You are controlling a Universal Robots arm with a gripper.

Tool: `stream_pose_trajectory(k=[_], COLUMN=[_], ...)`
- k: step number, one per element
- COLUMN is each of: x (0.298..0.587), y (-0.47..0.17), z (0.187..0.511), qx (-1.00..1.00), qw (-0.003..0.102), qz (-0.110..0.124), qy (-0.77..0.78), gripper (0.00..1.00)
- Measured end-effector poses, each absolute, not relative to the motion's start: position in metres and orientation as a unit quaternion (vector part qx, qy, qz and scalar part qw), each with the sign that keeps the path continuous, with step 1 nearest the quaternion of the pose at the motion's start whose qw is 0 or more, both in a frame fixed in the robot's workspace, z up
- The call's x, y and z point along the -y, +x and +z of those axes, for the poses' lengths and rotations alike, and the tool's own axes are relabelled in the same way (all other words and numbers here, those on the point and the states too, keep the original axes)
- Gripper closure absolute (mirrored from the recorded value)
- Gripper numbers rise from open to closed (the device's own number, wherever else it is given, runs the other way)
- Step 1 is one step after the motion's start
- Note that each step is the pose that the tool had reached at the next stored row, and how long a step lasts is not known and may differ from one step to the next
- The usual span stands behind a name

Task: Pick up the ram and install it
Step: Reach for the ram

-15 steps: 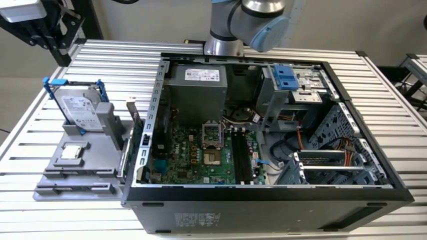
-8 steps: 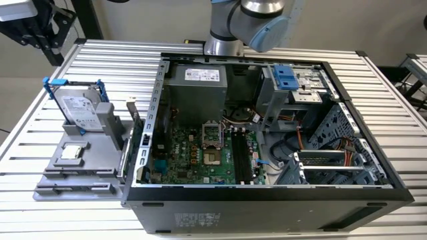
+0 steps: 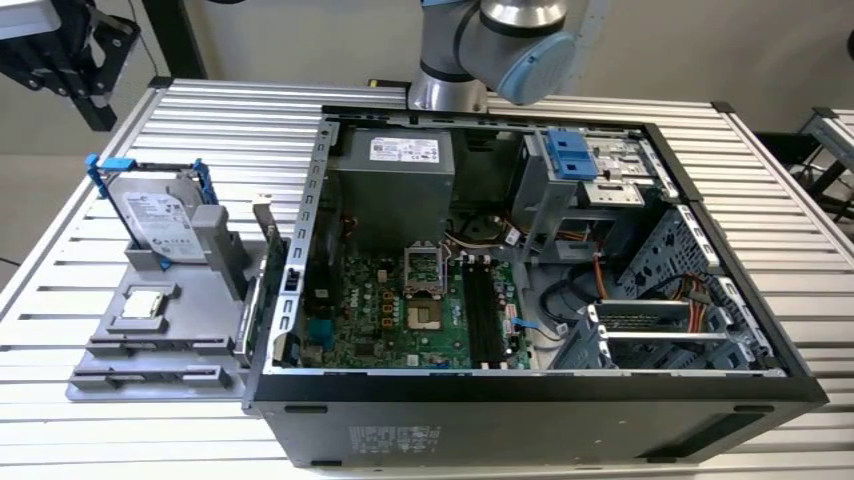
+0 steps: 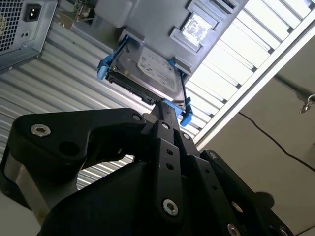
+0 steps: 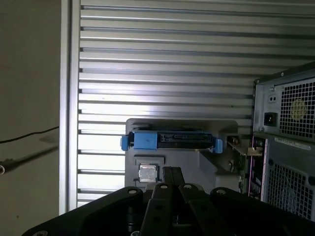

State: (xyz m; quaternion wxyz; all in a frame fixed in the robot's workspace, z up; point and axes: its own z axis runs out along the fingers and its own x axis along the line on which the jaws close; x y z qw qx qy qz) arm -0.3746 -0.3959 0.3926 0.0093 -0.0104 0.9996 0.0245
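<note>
Though its seating is hard to judge, the long, thin dark ram stick [image 3: 477, 315] seems to stand in a slot of the green motherboard [image 3: 387, 320], well below and apart from the fingers [image 5: 167, 178]. The black gripper [image 5: 172, 171] hangs pinched shut on nothing. Installing looks done; any further move calls for an even downward press.

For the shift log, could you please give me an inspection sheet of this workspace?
Surface: ribbed metal table.
Job's things: open computer case, motherboard memory slots; ram not told apart.
Clutter: hard drive in blue frame and processor chip on grey holder.
Grippers: claw shut, over the holder.
Cables: wires inside the case; black cable on floor.
Surroundings: second table at exterior view's right.
</note>
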Motion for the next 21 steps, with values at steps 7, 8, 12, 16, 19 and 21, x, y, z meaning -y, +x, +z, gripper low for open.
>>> stream_pose_trajectory(k=[7,8,12,16,19,21], x=[0.396,0.396,0.396,0.401,0.409,0.414], y=[-0.375,-0.375,-0.375,-0.375,-0.375,-0.375], z=[0.393,0.393,0.393,0.393,0.393,0.393], qx=[-1.000,-1.000,-1.000,-1.000,-1.000,-1.000], qw=[0.008,0.008,0.008,0.008,0.008,0.008], qz=[0.025,0.024,0.024,0.024,0.025,0.025], qy=[-0.010,-0.010,-0.010,-0.010,-0.010,-0.010], gripper=[1.00,1.00,1.00,1.00,1.00,1.00])
